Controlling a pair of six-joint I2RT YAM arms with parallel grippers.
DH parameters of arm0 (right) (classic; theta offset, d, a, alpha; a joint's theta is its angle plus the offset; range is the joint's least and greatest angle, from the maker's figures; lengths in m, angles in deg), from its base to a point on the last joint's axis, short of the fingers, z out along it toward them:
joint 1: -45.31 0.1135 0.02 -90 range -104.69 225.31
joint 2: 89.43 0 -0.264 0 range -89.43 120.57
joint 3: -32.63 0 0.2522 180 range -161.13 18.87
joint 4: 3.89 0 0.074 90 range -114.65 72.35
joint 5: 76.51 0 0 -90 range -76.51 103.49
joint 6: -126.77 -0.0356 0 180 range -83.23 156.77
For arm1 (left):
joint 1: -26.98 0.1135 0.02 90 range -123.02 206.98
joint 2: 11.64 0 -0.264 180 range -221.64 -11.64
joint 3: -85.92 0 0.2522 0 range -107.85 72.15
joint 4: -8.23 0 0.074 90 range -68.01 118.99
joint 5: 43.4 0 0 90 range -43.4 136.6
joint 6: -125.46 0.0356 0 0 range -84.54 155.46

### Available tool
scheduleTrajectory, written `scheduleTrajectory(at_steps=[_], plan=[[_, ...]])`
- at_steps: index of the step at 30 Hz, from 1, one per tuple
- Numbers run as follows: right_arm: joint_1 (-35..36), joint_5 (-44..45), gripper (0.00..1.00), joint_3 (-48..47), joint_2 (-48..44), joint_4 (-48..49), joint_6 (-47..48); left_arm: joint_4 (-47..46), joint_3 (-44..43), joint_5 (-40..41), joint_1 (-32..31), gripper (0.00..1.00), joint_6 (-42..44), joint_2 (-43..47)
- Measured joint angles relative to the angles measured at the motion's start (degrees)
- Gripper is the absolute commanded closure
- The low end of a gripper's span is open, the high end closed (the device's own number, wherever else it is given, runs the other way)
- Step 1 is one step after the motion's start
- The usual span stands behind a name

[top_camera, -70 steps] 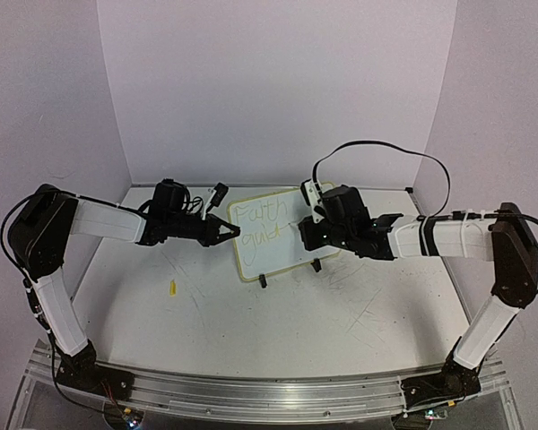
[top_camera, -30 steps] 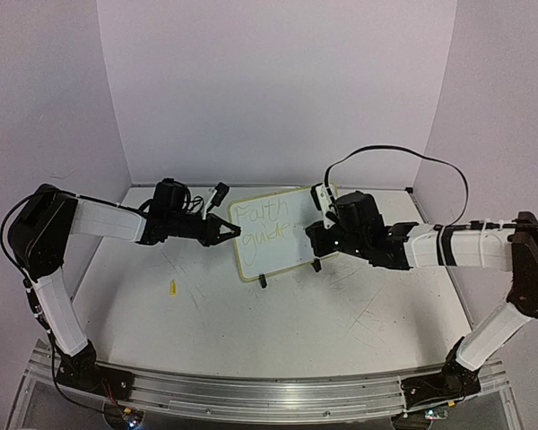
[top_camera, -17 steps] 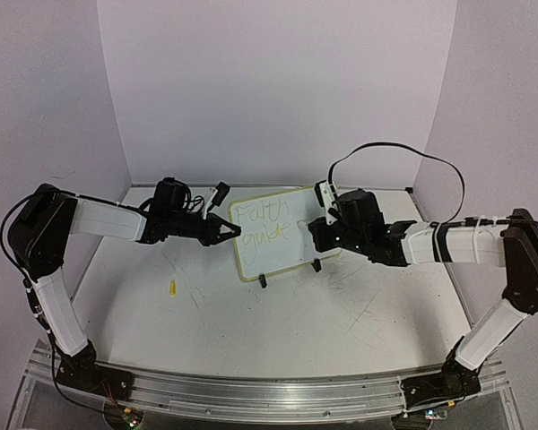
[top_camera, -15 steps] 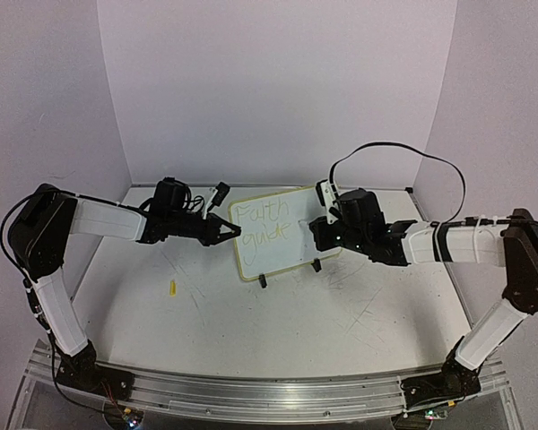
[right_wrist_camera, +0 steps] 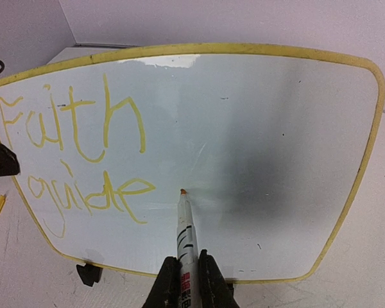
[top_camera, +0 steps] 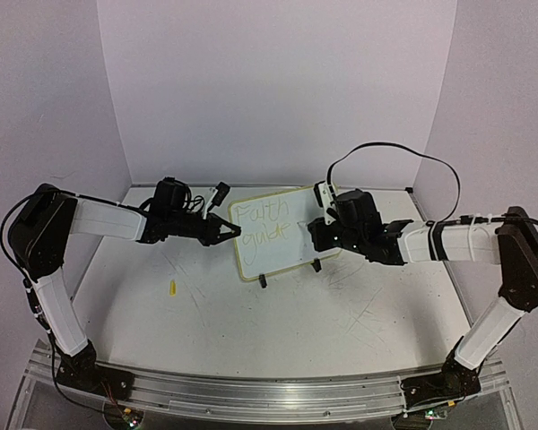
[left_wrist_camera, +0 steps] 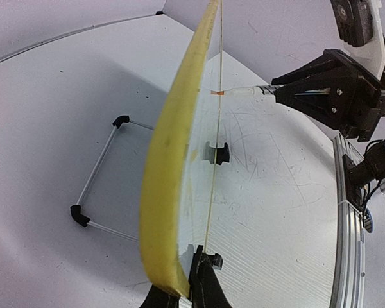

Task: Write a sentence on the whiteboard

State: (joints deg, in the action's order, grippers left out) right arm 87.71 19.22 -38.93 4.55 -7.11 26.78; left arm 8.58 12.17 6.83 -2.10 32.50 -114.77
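The whiteboard stands tilted at the back of the table, white with a yellow rim. "Faith" and "guide" are written on it in yellow. My left gripper is shut on the board's left edge; in the left wrist view the rim runs edge-on out of the gripper. My right gripper is shut on a white marker. The marker's orange tip sits at the board face just right of "guide".
A small yellow marker cap lies on the table left of centre. The board's wire stand reaches out behind it, and black clip feet hold its lower edge. Walls close the back and both sides.
My right gripper carried the marker rightward across the board, and the second word grew into "guide". The left gripper and the board stayed put.
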Motion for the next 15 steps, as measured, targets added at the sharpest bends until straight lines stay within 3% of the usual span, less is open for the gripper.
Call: scheduleTrajectory(at_steps=[15], plan=[[0.1, -1.8, 1.00, -0.8, 0.7, 0.1, -0.4, 0.1, 0.0, 0.0, 0.0, 1.00, 0.0, 0.0]])
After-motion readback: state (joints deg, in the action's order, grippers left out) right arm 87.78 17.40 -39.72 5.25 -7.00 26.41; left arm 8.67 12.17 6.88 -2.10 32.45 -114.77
